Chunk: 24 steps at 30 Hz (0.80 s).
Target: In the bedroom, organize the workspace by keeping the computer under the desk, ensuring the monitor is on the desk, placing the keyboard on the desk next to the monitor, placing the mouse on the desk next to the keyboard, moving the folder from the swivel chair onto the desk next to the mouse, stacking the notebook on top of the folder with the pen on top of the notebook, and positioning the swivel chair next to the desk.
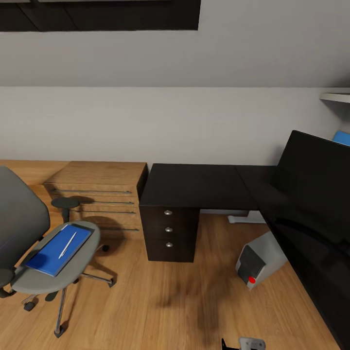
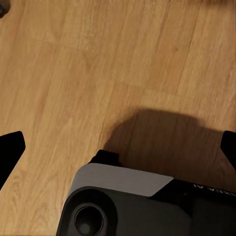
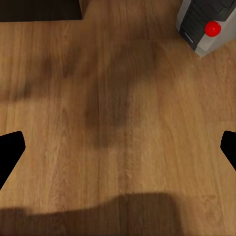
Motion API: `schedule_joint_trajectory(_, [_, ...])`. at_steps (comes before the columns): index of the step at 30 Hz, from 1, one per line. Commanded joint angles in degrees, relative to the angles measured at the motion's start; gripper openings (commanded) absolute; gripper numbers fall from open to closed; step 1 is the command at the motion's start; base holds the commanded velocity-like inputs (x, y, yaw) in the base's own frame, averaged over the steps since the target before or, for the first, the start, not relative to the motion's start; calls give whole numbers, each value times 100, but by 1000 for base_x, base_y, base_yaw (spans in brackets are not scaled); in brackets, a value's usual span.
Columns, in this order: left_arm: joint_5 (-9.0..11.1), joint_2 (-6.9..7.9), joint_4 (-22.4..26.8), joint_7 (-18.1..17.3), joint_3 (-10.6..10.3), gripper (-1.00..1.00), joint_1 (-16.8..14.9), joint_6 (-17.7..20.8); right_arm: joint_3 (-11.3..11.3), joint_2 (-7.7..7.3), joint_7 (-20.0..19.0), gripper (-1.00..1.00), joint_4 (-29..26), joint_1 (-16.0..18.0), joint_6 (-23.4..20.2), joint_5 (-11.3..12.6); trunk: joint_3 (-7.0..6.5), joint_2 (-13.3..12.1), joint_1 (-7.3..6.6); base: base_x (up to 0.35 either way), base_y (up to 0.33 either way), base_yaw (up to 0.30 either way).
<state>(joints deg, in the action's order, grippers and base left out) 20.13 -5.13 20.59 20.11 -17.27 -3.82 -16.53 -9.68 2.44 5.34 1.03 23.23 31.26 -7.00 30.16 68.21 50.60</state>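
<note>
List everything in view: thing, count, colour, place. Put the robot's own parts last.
swivel chair: one, grey, at the left on the wood floor.
folder: one, bright blue, flat on the chair seat.
pen: one, pale, lying on the folder.
low shelving: one, light wood, against the wall beside the desk's drawer unit.
desk: one, glossy black, L-shaped, centre to right, with three silver-knobbed drawers.
monitor: one, black, on the desk's right wing.
computer: one, grey with a red light, on the floor under the desk's edge, tilted.
shelf: one, pale, on the wall at upper right.
left gripper: open, black fingertips, over bare floor.
right gripper: open, black fingertips, over floor near the computer.
</note>
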Motion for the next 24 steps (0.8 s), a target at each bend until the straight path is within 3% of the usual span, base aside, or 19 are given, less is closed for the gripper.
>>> schedule_joint_trajectory(1, [43, 3, -2, 38, -49, 100, -4, -77, -35, 1, 37, 100, 11, 6, 20, -60, 5, 3, 0, 0, 0, 0])
schedule_joint_trajectory(6, [38, -1, -2, 37, -56, 100, -4, -281, -34, 16, 37, 100, 11, 6, 20, -61, 5, 3, 0, 0, 0, 0])
schedule_joint_trajectory(24, [60, 0, -10, 48, -48, 100, -6, -188, -34, 19, 37, 100, 11, 6, 12, -56, -318, -719, -395, 0, 0, 0])
